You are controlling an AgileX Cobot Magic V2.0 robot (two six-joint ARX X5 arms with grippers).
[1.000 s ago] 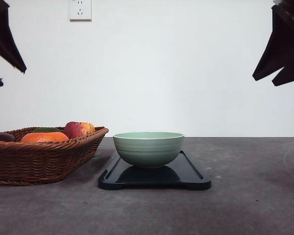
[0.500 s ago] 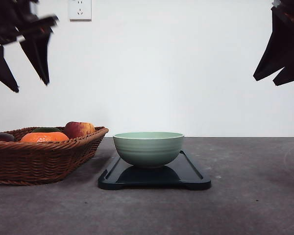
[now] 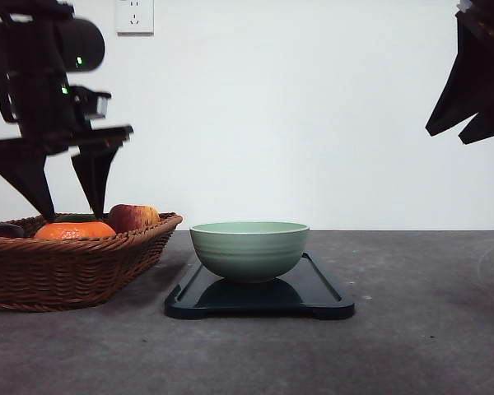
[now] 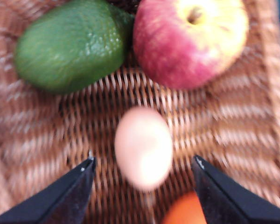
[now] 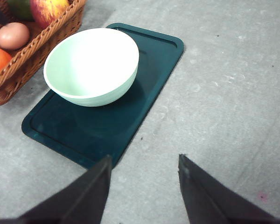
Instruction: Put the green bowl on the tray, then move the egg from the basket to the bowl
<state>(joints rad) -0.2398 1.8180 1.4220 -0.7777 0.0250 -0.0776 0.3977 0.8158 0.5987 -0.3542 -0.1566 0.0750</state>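
The green bowl [image 3: 249,249] stands upright and empty on the black tray [image 3: 313,292] at the table's middle; both also show as bowl [image 5: 91,65] and tray [image 5: 149,60]. The egg [image 4: 143,147] lies on the wicker floor of the basket [image 3: 66,267], between an apple, an avocado and an orange. My left gripper [image 3: 66,177] hangs open just above the basket, its fingers either side of the egg and apart from it. My right gripper [image 3: 469,123] is raised at the upper right, open and holding nothing [image 5: 144,163].
In the basket lie a red-yellow apple [image 4: 189,39], a green avocado [image 4: 70,44] and an orange [image 3: 74,230]. The egg [image 5: 12,35] sits near the basket's rim beside the tray. Bare grey table [image 3: 428,313] spreads right of the tray. A wall socket [image 3: 134,16] is behind.
My left arm has come down and to the right from the upper left corner to just above the basket. The right gripper, bowl and tray have stayed put.
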